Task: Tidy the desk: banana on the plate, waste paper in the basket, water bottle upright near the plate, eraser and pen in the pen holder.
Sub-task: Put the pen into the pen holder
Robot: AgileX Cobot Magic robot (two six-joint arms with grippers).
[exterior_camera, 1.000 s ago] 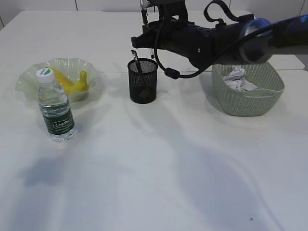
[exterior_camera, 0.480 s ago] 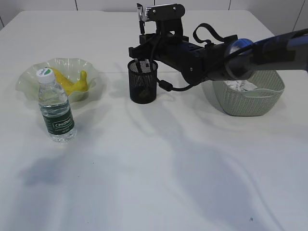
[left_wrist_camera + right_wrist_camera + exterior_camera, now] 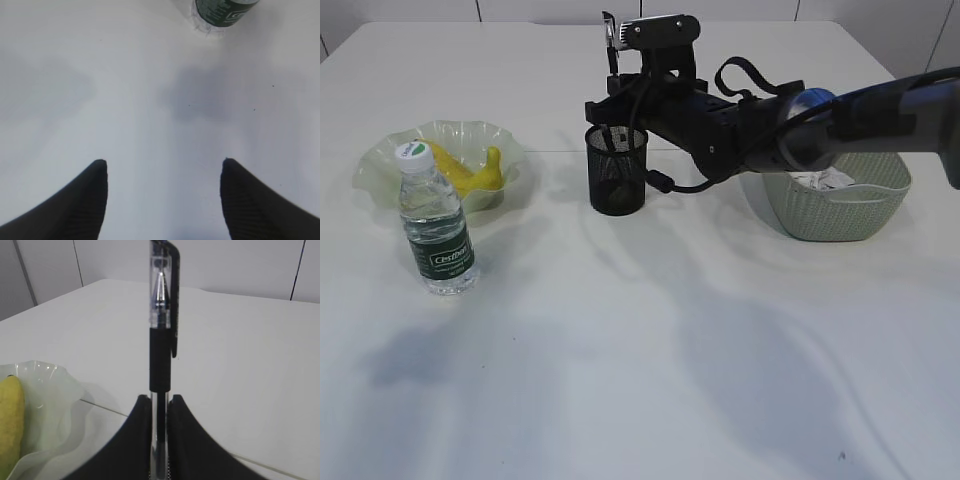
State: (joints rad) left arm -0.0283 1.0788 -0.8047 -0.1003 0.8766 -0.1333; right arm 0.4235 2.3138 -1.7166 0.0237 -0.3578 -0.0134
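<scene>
Right gripper (image 3: 159, 405) pinching pen (image 3: 161, 315) upright | over pen holder (image 3: 617, 168) | lower it straight before letting go (left gripper (image 3: 162, 167) idles, spread)

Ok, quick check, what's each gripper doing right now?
Left gripper: open, empty, above bare table.
Right gripper: shut on the pen, held upright over the pen holder.

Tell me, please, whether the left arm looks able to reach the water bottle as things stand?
Probably yes: the left claw is open, and only bare table lies between it and the upright water bottle ahead.
</scene>
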